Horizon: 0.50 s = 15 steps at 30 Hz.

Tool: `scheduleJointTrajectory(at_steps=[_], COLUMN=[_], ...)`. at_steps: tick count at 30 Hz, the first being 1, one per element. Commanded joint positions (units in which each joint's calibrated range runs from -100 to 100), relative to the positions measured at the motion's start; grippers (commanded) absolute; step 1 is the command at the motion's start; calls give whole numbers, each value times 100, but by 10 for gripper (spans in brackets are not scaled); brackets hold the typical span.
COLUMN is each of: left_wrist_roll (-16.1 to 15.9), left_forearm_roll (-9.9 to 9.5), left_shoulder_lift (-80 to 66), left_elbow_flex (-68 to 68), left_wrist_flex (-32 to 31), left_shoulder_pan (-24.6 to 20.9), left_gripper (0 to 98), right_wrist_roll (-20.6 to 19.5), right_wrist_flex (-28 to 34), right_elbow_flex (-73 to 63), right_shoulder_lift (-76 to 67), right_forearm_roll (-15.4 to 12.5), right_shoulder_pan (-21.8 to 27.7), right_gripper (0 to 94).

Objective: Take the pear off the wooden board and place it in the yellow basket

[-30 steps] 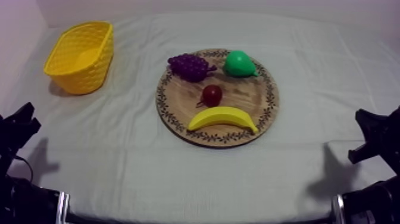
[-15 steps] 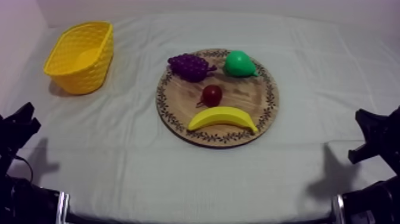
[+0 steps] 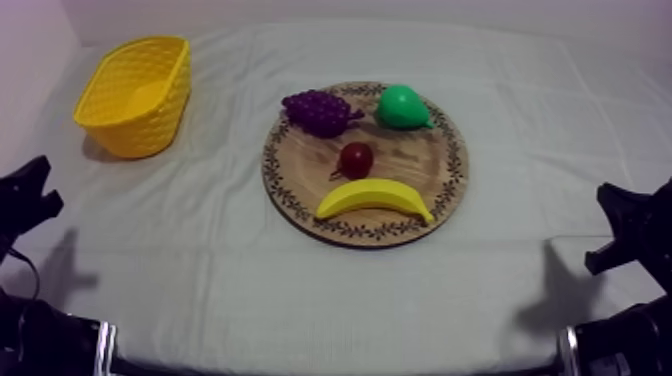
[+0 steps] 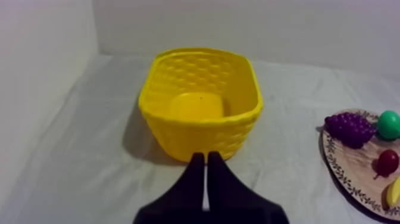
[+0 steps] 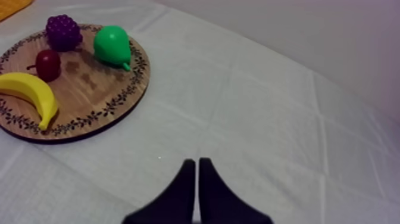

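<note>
pear (image 3: 402, 106): on wooden board (image 3: 452, 190), at its 1 o'clock, beside grapes (image 3: 318, 110)
yellow basket (image 3: 150, 128): 10 o'clock on bench (image 3: 200, 290), well apart from pear
left pincer (image 4: 206, 156): fingers together, nothing held, raised at 8 o'clock, facing yellow basket
right pincer (image 5: 196, 162): fingers together, nothing held, raised at 4 o'clock

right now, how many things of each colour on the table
yellow: 2, woven yellow basket, curved yellow banana
green: 1, green toy pear
purple: 1, purple grape bunch
red: 1, small red fruit
brown: 1, round wooden board
total: 6
</note>
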Motion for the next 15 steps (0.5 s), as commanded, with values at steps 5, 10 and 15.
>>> scheduleJointTrajectory(at_steps=[5,10,15], left_wrist_roll=[-480,-648,-795], left_forearm_roll=[36,22,21], left_shoulder_lift=[1332,2454,3403], left_elbow_flex=[-1635,-3033,-4182], left_wrist_flex=[253,620,865], left_shoulder_pan=[162,499,885], left_gripper=[14,3,0], right_wrist_roll=[-1,-1,-1], right_wrist_flex=[0,0,0], right_elbow_flex=[-1,-1,-1], right_shoulder_lift=[-1,-1,-1], right_forearm_roll=[0,0,0], right_shoulder_pan=[-1,-3,-7], right_gripper=[3,3,3])
